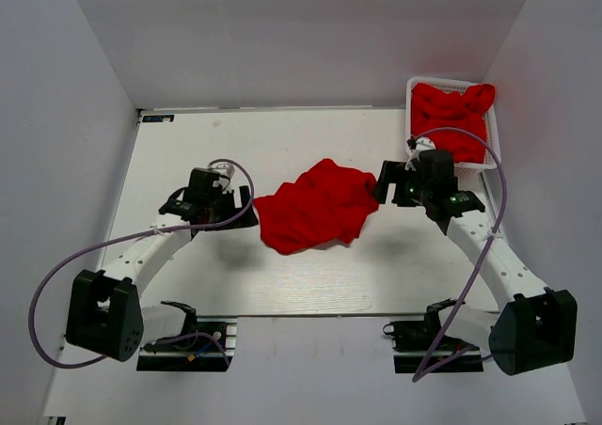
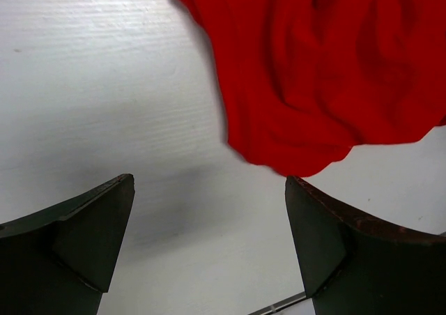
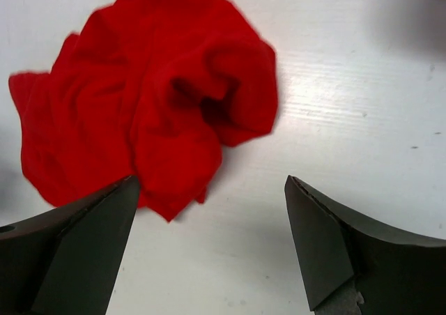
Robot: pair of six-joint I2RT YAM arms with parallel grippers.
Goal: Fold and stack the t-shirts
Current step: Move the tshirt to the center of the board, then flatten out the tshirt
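The crumpled red t-shirt (image 1: 315, 206) lies on the surface (image 1: 235, 275) between the left pincer (image 2: 209, 181) at 9 o'clock and right pincer (image 3: 212, 179) at 3 o'clock, both spread wide, so each should pinch one edge and pull flat.

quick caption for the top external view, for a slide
The left gripper and right gripper flank a crumpled red t-shirt at mid-table; more red t-shirts sit in the white basket at far right.
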